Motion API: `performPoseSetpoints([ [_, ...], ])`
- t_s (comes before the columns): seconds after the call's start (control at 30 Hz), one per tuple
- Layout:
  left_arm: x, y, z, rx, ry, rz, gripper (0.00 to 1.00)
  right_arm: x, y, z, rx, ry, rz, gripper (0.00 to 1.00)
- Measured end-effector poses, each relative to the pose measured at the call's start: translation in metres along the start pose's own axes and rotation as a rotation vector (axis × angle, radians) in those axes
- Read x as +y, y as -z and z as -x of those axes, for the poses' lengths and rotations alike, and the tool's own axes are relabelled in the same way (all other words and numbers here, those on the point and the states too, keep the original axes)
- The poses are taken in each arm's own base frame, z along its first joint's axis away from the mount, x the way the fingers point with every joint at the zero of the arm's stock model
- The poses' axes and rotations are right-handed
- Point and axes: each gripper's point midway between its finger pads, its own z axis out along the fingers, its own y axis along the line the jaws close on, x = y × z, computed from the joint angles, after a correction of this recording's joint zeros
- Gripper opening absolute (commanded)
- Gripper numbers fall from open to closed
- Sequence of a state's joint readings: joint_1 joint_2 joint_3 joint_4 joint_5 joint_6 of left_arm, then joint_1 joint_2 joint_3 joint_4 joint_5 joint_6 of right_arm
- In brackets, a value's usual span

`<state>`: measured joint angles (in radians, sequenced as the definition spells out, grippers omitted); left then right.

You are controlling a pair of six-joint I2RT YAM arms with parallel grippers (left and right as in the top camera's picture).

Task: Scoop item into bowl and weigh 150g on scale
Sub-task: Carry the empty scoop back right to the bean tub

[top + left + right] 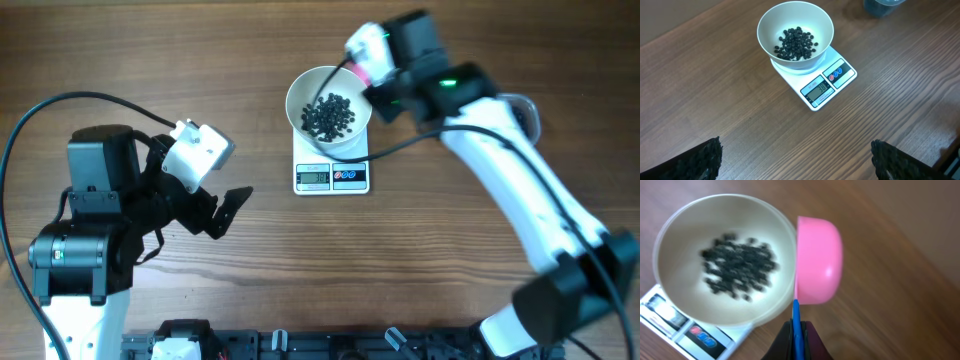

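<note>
The right gripper [797, 332], pinching the blue handle [796, 314] of the pink scoop [820, 260], held it tipped to pour at the white bowl [779, 237] of black beads [737, 270] on the scale [832, 82], the left gripper [796, 160] stood spread, and the small pile probably called for another scoopful.

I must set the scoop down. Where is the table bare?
Free: between the left gripper and the scale, and in front of the scale. Crowded at the bowl's right rim, where the right gripper holds the scoop.
</note>
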<state>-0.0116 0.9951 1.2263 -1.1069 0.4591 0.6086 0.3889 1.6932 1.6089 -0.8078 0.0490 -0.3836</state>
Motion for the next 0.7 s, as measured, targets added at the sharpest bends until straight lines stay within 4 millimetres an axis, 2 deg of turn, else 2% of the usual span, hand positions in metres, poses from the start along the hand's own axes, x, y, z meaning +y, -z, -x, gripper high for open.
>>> performPoseSetpoints([
  [0.03,0.000,0.000,0.000,0.000,0.000,0.000,1.00,-0.013,0.012,-0.005,0.000,-0.024,-0.021,0.04],
  [0.07,0.000,0.000,0.000,0.000,0.000,0.000,1.00,-0.036,0.032,-0.015,0.004,-0.068,-0.058,0.04],
  [0.13,0.000,0.000,0.000,0.000,0.000,0.000,1.00,-0.081,0.062,-0.045,0.046,-0.166,-0.146,0.04],
  [0.17,0.000,0.000,0.000,0.000,0.000,0.000,1.00,-0.095,0.068,-0.061,0.080,-0.202,-0.176,0.04],
  [0.23,0.000,0.000,0.000,0.000,0.000,0.000,1.00,-0.110,0.070,-0.085,0.149,-0.247,-0.212,0.04],
  [0.37,0.000,0.000,0.000,0.001,0.000,0.000,1.00,-0.120,0.059,-0.113,0.276,-0.263,-0.266,0.04],
  [0.53,0.000,0.000,0.000,0.000,0.000,0.000,1.00,-0.123,0.039,-0.149,0.465,-0.256,-0.305,0.04],
  [0.7,0.000,0.000,0.000,0.001,0.000,0.000,1.00,-0.121,0.037,-0.170,0.557,-0.264,-0.333,0.04],
])
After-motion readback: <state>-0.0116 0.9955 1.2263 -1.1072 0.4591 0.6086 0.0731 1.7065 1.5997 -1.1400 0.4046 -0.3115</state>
